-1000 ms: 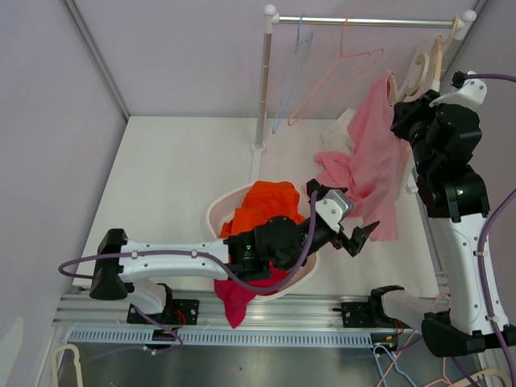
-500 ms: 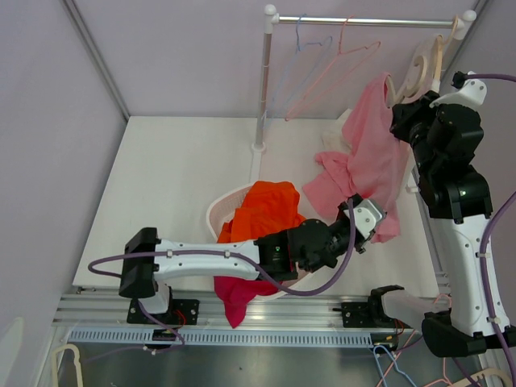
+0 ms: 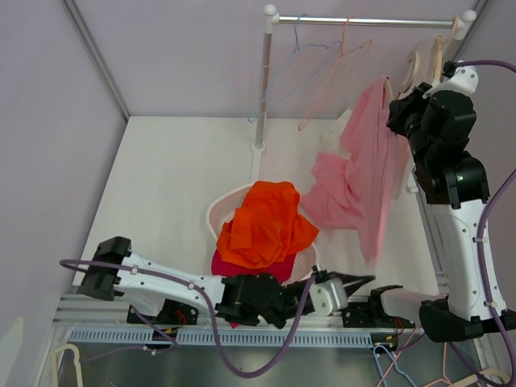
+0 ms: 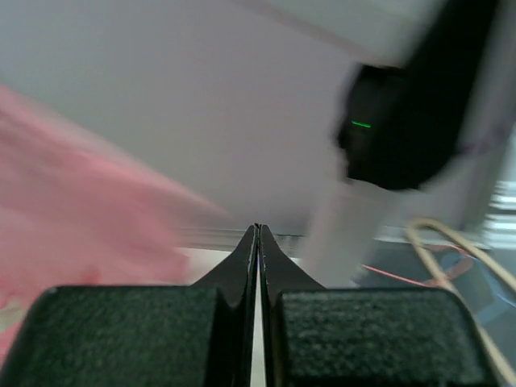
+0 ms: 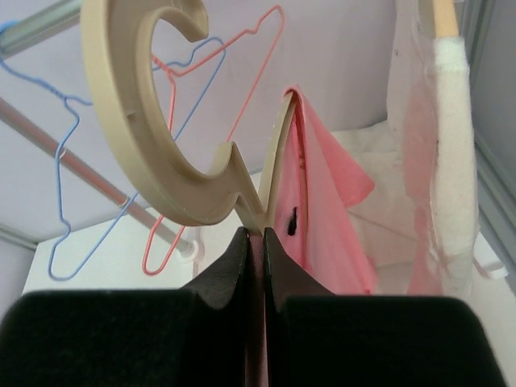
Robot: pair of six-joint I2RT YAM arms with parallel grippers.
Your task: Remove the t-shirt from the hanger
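The basket [image 3: 216, 211] sits near the front of the counter [image 3: 169, 177], with clothes [image 3: 262, 222] in it. Behind it stands the pole [image 3: 261, 89], and its rail [image 3: 363, 22] runs to the right. 2 wire hangers [image 3: 336, 84] hang on the rail. Right of them the t-shirt [image 3: 367, 153] hangs on the thick hanger [image 5: 137, 121], its lower end over the counter right of the basket. The right pincer [image 5: 255, 235] is just under that hanger. The left pincer [image 3: 359, 280] is low in front, right of the basket.

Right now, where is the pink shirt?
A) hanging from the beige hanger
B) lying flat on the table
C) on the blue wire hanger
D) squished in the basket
A: the pink shirt hangs down from the beige hanger, which the right gripper is shut on.
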